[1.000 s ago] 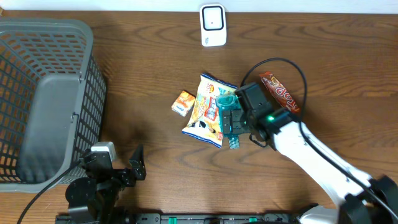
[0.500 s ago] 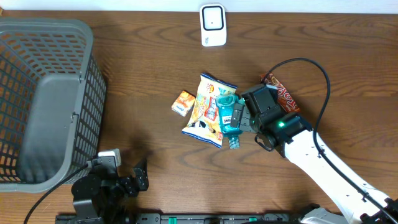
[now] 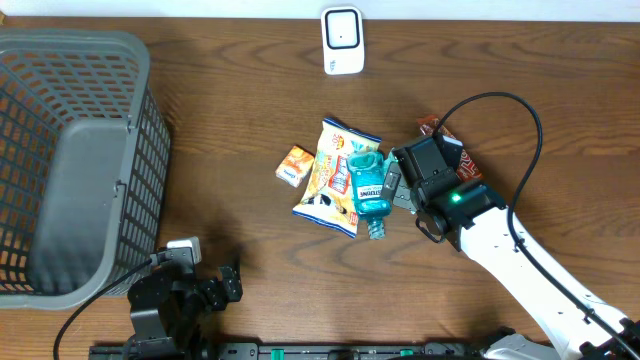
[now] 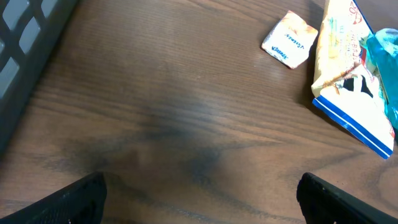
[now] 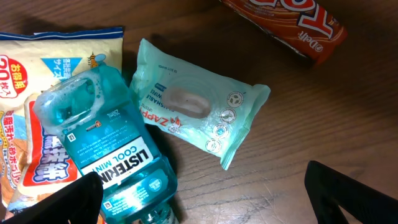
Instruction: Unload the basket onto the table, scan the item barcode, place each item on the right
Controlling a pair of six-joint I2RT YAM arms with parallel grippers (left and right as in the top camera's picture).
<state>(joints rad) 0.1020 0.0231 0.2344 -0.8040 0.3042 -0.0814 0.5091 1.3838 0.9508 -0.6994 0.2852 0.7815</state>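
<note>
Several items lie mid-table: a teal mouthwash bottle (image 3: 370,192) (image 5: 106,149) resting on a yellow snack bag (image 3: 333,180) (image 5: 28,99), a small orange box (image 3: 294,165) (image 4: 289,46), a mint wipes pack (image 5: 196,109) and a red-brown chocolate bar (image 3: 446,140) (image 5: 292,25). The white scanner (image 3: 341,40) stands at the far edge. My right gripper (image 3: 395,185) (image 5: 205,199) hovers open over the bottle's neck and the wipes pack, holding nothing. Near the front edge, my left gripper (image 3: 222,285) (image 4: 208,199) is open over bare wood. In the overhead view the wipes pack is hidden under the right arm.
A large grey plastic basket (image 3: 75,160) (image 4: 25,56) fills the left side of the table. The right arm's black cable (image 3: 520,110) loops above the chocolate bar. The snack bag (image 4: 351,81) shows at the right of the left wrist view.
My right gripper has shifted right, uncovering more of the mouthwash bottle. The left arm has drawn back toward the front edge and slightly right.
</note>
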